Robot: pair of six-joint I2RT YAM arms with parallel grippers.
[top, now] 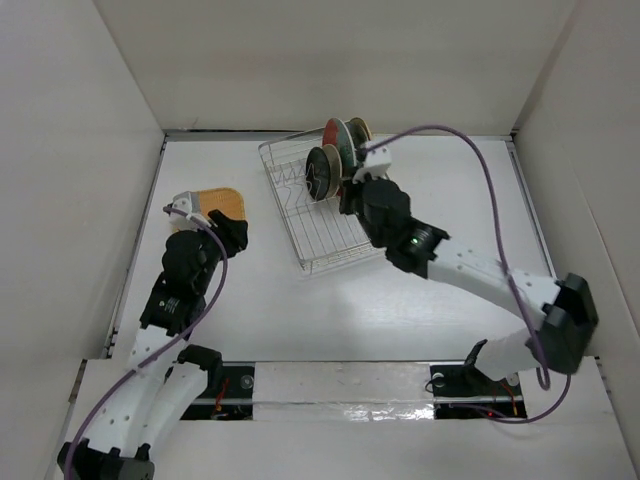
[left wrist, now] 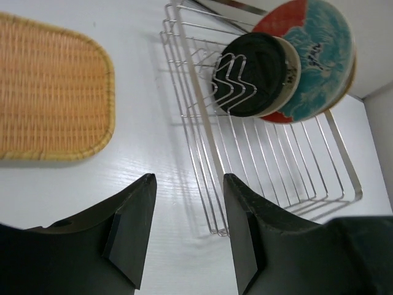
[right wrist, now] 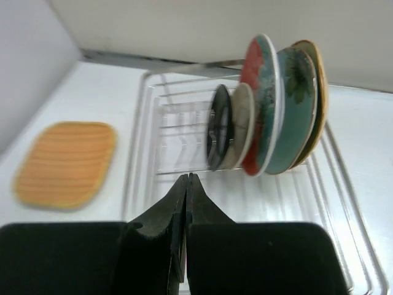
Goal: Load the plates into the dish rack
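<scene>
Woven orange-tan plate [top: 222,203] lies flat on the bench [top: 400,300], the last outside the dish rack [top: 320,245], where five plates [right wrist: 270,104] stand on edge.

The left hand [left wrist: 187,230], fingers spread and empty, hangs just beside the plate, which sits ahead and to the left of it in the wrist view, touching neither finger; the right hand [right wrist: 186,203], fingers pressed together on nothing, sits at the rack's near side, close to the glossy black plate [right wrist: 218,129]; likely trouble: the low rim offers little to pinch, so the fingers may skid or shove the plate across the bench; carried over, it could strike the standing row or the right arm [top: 470,270] beside the rack.
</scene>
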